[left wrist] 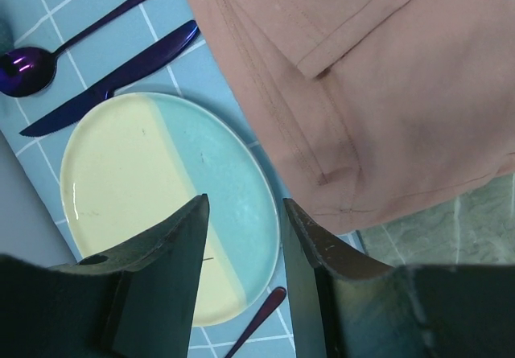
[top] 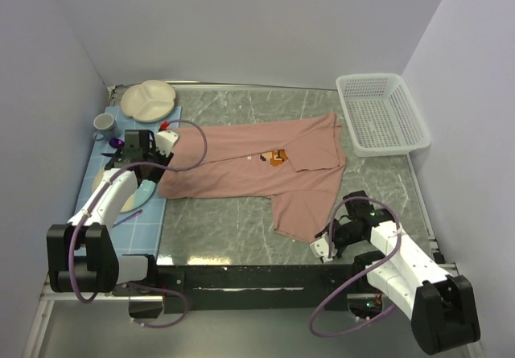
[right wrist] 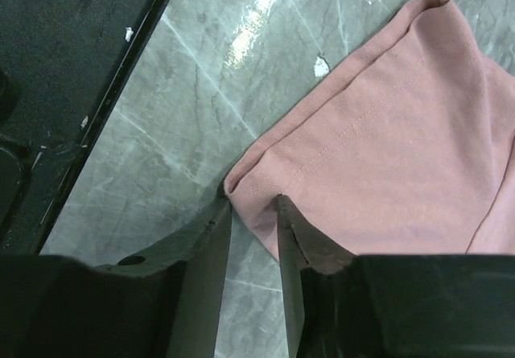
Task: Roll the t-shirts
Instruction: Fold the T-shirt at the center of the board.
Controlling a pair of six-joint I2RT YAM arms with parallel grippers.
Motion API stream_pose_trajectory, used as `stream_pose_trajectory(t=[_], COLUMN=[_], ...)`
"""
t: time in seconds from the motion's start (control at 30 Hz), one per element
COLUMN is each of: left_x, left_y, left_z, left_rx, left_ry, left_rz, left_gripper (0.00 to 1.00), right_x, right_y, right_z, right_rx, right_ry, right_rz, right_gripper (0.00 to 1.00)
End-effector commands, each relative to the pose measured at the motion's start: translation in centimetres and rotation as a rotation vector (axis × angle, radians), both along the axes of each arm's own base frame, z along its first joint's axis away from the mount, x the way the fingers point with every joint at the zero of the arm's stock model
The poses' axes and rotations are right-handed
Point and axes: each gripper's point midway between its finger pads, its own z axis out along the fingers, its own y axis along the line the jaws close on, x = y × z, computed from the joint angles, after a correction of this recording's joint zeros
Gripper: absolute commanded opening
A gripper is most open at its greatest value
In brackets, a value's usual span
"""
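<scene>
1. The grey-green marbled table (top: 233,233) fills most of the top view.
2. The t-shirt (top: 257,165), dusty pink, lies flat across the middle of the frame. Its left end overlaps the edge of the mat and its upper right corner lies just beside the basket. One flap hangs down toward the lower right, and a small orange and brown print (top: 278,157) shows right of centre.
3. A blue tiled mat (top: 153,223) runs down the left side of the table.
4. A white mesh basket (top: 378,78) sits in the upper right corner.
5. The right gripper (right wrist: 251,205), at lower right in the top view, is at the bottom corner of the hanging flap. Its fingers are still part open, closing around the folded hem corner, with pink cloth in the gap between them.
6. The left gripper (left wrist: 244,205), at centre left, hovers over the mat by the shirt's left end. Its fingers are spread and hold nothing.
7. A yellow and pale-blue plate (left wrist: 153,197) lies under that gripper, touching the shirt's hem.
8. A cream divided dish (top: 149,99) is at upper left.
9. A grey cup (top: 105,123) stands below the dish.
10. A purple knife (left wrist: 113,80) and spoon (left wrist: 32,67) lie above the plate in the left wrist view.
</scene>
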Motion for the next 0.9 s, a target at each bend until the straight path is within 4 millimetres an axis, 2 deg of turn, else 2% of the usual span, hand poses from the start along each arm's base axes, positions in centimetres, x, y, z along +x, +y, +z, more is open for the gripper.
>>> stream_pose_trajectory(t=[0.0,0.03,0.07,0.17,0.2,0.23,0.27,0.3,0.37,0.53,0.63,0.77,0.87], left_x=[1.0,0.4,0.2,-1.7,-2.3,-2.8,-4.5,-5.1,-6.5,-6.5,-5.4,-4.9,-4.2], left_y=[-0.2,-0.3,-0.4,-1.2,-0.6,-1.1,-1.1,-1.2,-1.8,-1.9,-1.9,-1.3,-1.5], left_z=[1.3,0.9,0.8,0.5,1.0,1.2,0.4,0.8,0.2,-0.5,-1.1,-3.2,-4.1], left_rx=[0.005,0.015,0.02,0.037,0.047,0.06,0.054,0.064,0.088,0.143,0.137,0.142,0.102], left_ry=[-0.023,0.009,0.025,0.081,0.075,0.068,0.122,0.116,0.129,0.12,0.125,0.2,0.226], left_rz=[-0.062,-0.09,-0.114,-0.263,-0.281,-0.385,-0.431,-0.478,-0.605,-0.727,-0.727,-0.736,-0.703], left_gripper=[0.47,0.47,0.46,0.47,0.49,0.49,0.5,0.51,0.51,0.49,0.47,0.45,0.45], right_x=[0.7,0.6,0.4,0.1,0.1,0.2,0.5,0.7,0.9,1.3,1.6,2.0,2.4], right_y=[1.0,1.0,0.9,0.6,0.5,0.3,0.3,0.2,0.1,-0.6,-1.0,-0.9,-0.9], right_z=[0.6,0.6,0.6,1.4,1.8,1.9,2.2,2.3,2.8,2.8,2.6,2.8,3.0], right_rx=[0.011,0.009,0.004,-0.012,-0.016,-0.025,-0.026,-0.027,-0.025,-0.043,-0.055,-0.05,-0.053], right_ry=[-0.246,-0.239,-0.22,-0.17,-0.148,-0.146,-0.16,-0.151,-0.169,-0.19,-0.184,-0.191,-0.195], right_rz=[0.313,0.319,0.327,0.322,0.289,0.271,0.248,0.21,0.176,0.068,0.012,-0.034,-0.06], right_gripper=[0.26,0.21,0.12,0.0,0.0,0.0,0.0,0.0,0.0,0.0,0.0,0.0,0.0])
